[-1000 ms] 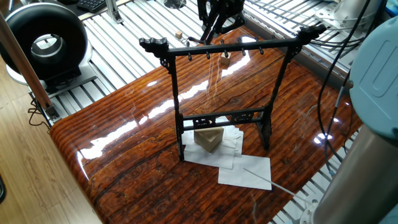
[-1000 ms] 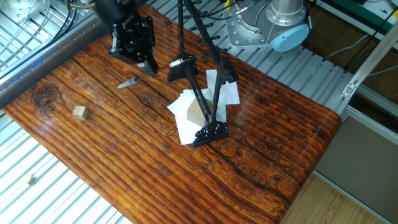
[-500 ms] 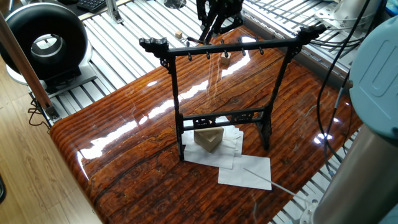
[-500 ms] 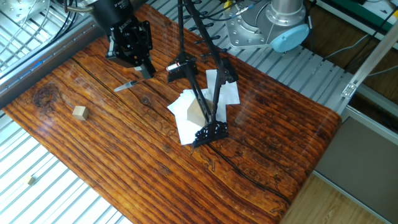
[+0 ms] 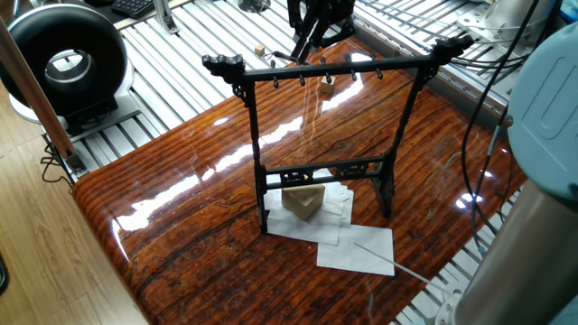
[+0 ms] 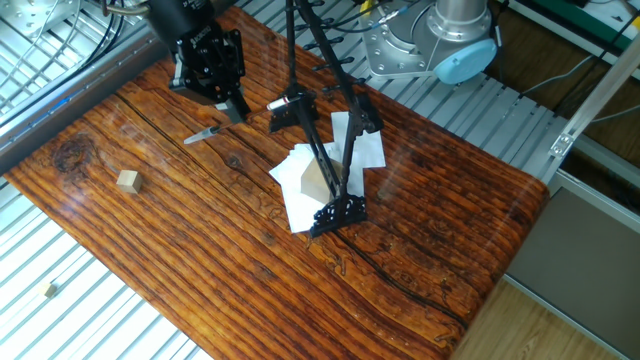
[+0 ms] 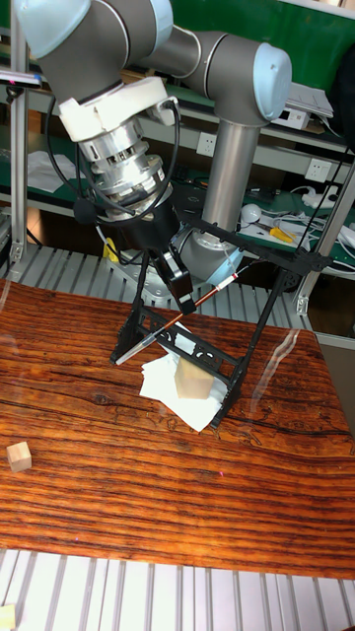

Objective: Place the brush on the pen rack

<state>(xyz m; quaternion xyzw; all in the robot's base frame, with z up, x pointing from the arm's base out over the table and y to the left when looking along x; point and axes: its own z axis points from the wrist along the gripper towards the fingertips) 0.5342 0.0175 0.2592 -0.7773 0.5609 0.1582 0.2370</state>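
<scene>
The brush (image 7: 176,319) is a thin dark shaft held at a slant, pale end up to the right and grey tip (image 6: 203,133) well above the table. My gripper (image 7: 182,298) is shut on the brush near its middle. In the other fixed view the gripper (image 6: 233,108) hangs over the far left part of the table, just left of the pen rack (image 6: 322,150). The pen rack (image 5: 330,70) is a tall black frame with a pegged crossbar; it stands upright mid-table, and my gripper (image 5: 305,38) shows behind it. No pegs carry anything.
A wooden block (image 5: 302,201) sits on white papers (image 5: 357,248) under the rack. A thin pale rod (image 5: 390,263) shows in front of the papers. A small wooden cube (image 6: 127,180) lies on the table's left side. Metal slats surround the table.
The gripper with the brush shifted slightly left a second ago, then barely moved. The brush tip follows it. The rack and block have not moved.
</scene>
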